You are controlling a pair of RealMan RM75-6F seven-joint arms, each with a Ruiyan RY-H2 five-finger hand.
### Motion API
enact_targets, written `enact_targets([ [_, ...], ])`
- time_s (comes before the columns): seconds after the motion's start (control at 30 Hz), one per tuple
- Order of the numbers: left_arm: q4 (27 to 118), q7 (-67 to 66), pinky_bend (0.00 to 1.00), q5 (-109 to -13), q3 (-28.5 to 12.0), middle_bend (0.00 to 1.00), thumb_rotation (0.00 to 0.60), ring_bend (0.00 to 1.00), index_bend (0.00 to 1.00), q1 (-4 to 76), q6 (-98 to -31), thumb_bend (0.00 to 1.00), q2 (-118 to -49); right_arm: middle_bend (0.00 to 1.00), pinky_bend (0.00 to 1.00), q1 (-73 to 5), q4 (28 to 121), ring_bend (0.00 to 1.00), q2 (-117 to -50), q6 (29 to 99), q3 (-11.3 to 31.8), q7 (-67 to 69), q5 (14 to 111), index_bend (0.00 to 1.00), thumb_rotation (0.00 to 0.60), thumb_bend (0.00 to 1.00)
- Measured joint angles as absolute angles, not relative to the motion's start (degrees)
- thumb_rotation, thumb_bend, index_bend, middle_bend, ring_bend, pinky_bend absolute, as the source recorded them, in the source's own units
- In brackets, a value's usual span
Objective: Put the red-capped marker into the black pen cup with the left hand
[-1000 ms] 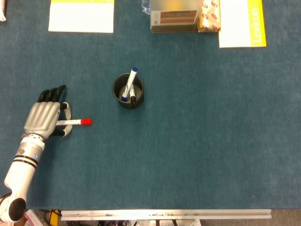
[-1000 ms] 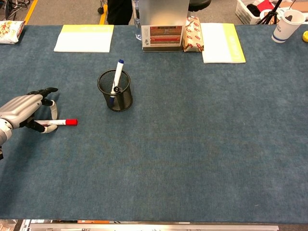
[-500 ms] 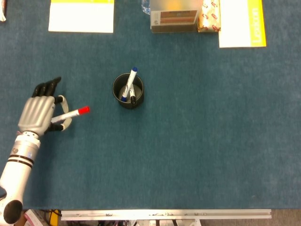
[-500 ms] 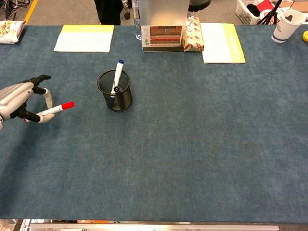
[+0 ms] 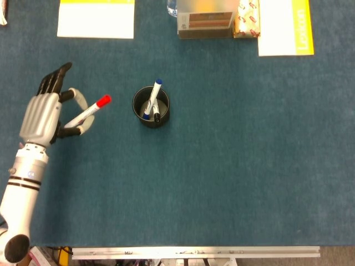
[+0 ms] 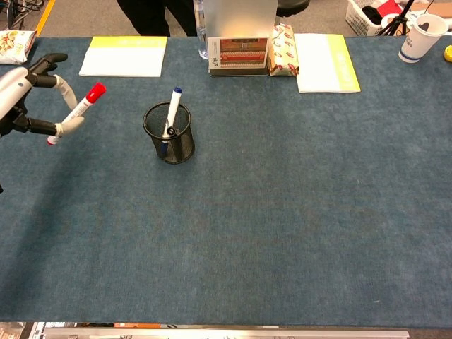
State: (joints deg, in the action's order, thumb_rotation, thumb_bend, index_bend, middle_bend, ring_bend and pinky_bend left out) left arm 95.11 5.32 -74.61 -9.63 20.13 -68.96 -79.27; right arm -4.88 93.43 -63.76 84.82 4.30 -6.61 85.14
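My left hand (image 5: 45, 112) (image 6: 21, 92) pinches the red-capped marker (image 5: 89, 112) (image 6: 78, 111) above the table, left of the black pen cup (image 5: 150, 107) (image 6: 169, 133). The marker is tilted, its red cap pointing up and toward the cup. The mesh cup stands upright and holds a blue-capped marker and a black one. The right hand shows in neither view.
A yellow-edged notepad (image 5: 96, 18) (image 6: 124, 56) lies at the back left. A box (image 5: 206, 21) (image 6: 244, 51), a snack pack (image 6: 284, 50) and a yellow booklet (image 5: 285, 26) (image 6: 326, 63) line the back edge. A paper cup (image 6: 420, 35) stands at the far right.
My left hand has lifted the marker off the table and raised it, moving away from the front edge. The marker has tilted from flat to pointing up toward the cup.
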Motion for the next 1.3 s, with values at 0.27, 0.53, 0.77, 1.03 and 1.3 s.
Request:
enact_targets([
  [0.27, 91.71, 15.67, 0.00, -75.41, -13.38, 0.00, 0.567, 0.00, 0.60, 23.86, -67.34, 0.36, -83.83, 0.24, 0.44, -4.90, 93.51, 0.22, -63.63, 84.74, 4.26, -6.35, 85.22, 0.21, 0.600, 0.09],
  [0.53, 87.95, 18.91, 0.00, -73.72, -15.59, 0.00, 0.597, 0.00, 0.61, 27.30, -64.98, 0.37, -88.59, 0.24, 0.44, -4.89, 93.65, 0.22, -63.52, 84.75, 4.19, -6.15, 85.36, 0.21, 0.600, 0.09],
  [0.77, 86.08, 20.08, 0.00, -71.88, -16.24, 0.00, 0.600, 0.00, 0.61, 29.24, -63.05, 0.37, -91.53, 0.24, 0.44, -4.90, 93.68, 0.22, -63.44, 84.67, 4.23, -5.99, 85.26, 0.21, 0.600, 0.09],
  [1.03, 84.42, 20.53, 0.00, -71.31, -16.80, 0.00, 0.600, 0.00, 0.61, 31.17, -62.40, 0.37, -94.82, 0.24, 0.44, -4.90, 93.79, 0.22, -63.39, 84.65, 4.15, -5.90, 85.38, 0.21, 0.600, 0.09],
  [1.3, 83.37, 20.27, 0.00, -70.37, -17.30, 0.00, 0.600, 0.00, 0.61, 32.56, -61.92, 0.37, -97.26, 0.24, 0.44, -4.86, 94.01, 0.22, -63.27, 84.63, 4.12, -5.81, 85.35, 0.21, 0.600, 0.09],
])
